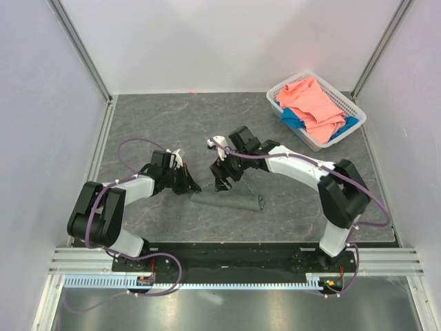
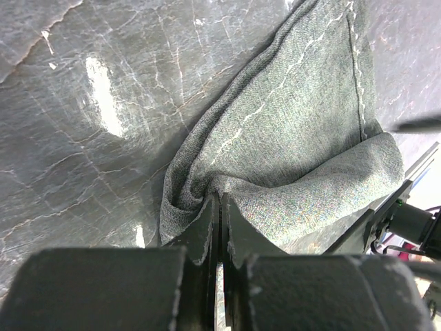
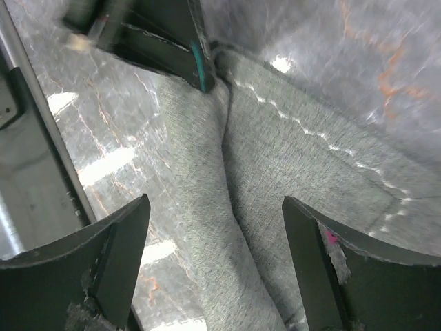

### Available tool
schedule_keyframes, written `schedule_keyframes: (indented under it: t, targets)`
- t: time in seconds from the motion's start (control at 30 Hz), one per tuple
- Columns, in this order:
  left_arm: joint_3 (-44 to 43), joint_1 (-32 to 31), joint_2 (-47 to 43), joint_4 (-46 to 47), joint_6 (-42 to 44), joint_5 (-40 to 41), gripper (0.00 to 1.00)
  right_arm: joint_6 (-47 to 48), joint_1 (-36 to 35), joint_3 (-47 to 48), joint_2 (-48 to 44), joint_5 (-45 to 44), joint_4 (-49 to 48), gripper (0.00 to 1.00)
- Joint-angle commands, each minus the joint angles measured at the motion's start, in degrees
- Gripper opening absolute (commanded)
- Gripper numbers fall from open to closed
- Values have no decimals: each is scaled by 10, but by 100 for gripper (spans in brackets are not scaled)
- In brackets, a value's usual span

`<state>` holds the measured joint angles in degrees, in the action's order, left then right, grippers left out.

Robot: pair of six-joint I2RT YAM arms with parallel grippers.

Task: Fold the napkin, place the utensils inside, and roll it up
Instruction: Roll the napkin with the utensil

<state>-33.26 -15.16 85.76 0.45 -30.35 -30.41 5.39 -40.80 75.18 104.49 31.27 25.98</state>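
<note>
The dark grey napkin point(image 1: 231, 201) lies rolled into a long bundle on the table, in front of both arms. My left gripper point(image 1: 191, 186) is at the roll's left end. In the left wrist view it point(image 2: 220, 207) is shut, with a bunched fold of the napkin point(image 2: 296, 124) pinched at its tips. My right gripper point(image 1: 222, 183) is just above the roll's left part. In the right wrist view it point(image 3: 215, 231) is open and straddles the napkin point(image 3: 275, 158) without touching it. The fork and chopsticks are hidden.
A white basket point(image 1: 353, 105) stands at the back right and holds a salmon-pink cloth point(image 1: 313, 103) and a blue cloth point(image 1: 293, 118). The left gripper's body point(image 3: 165, 41) shows close ahead in the right wrist view. White walls enclose the table.
</note>
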Motion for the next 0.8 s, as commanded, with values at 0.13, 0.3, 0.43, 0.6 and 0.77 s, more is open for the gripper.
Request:
schedule_keyframes:
  t: [0.13, 0.3, 0.43, 0.6, 0.77]
  targets:
    - [-34, -3, 29, -44, 15, 4, 2, 66, -104, -88, -86, -226, -79, 87]
    - [-41, -3, 33, -49, 14, 7, 2, 68, -132, -100, -68, -256, -90, 84]
    - [-43, -3, 29, -53, 15, 7, 2, 71, -135, -100, -47, -244, -93, 80]
    - [-45, -3, 29, -55, 16, 6, 2, 74, -136, -100, -29, -223, -90, 70]
    - [-48, -2, 30, -57, 16, 5, 2, 71, -135, -100, -14, -223, -85, 59]
